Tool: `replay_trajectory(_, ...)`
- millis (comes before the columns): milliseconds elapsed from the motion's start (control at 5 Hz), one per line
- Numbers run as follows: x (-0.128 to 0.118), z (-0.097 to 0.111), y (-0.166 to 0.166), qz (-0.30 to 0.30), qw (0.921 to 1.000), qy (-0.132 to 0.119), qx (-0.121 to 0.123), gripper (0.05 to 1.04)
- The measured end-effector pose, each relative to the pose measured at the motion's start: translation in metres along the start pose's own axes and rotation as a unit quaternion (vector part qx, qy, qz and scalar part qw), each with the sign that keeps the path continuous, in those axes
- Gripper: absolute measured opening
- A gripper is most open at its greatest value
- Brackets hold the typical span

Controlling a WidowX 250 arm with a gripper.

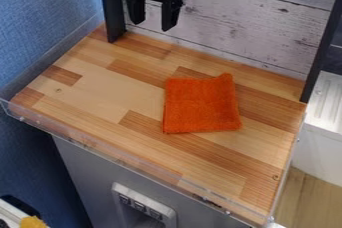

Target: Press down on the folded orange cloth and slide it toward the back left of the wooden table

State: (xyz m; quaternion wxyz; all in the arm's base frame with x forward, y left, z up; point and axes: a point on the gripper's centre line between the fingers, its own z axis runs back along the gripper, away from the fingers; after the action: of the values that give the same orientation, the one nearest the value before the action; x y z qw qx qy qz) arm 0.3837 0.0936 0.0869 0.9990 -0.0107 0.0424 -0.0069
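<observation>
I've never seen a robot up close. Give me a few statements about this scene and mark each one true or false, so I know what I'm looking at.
1. An orange cloth lies on the wooden counter. True.
2. The robot's gripper is holding the cloth. False: the gripper is apart from it and holds nothing.
3. The gripper's two fingers are spread apart. True.
4. The cloth hangs over the counter's edge. False: it lies wholly on top.
5. The wall behind the counter is bright red. False: the board wall is whitish grey.
6. The wall at the left is blue. True.
</observation>
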Motion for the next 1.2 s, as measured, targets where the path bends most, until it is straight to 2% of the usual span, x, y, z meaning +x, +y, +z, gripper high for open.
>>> replay_trajectory(200,-0.004,-0.013,-0.007,-0.010,0.9999,0.009,0.001,0.999)
replay_trajectory(400,-0.009,-0.025,-0.030,-0.035,0.9994,0.009,0.002,0.999)
replay_trajectory(600,-0.013,-0.019,-0.055,-0.059,0.9979,-0.024,0.015,0.994)
replay_trajectory(1000,-0.028,-0.020,-0.093,-0.104,0.9922,-0.063,0.026,0.994)
replay_trajectory(1200,-0.031,-0.017,-0.105,-0.121,0.9900,-0.067,0.026,0.999)
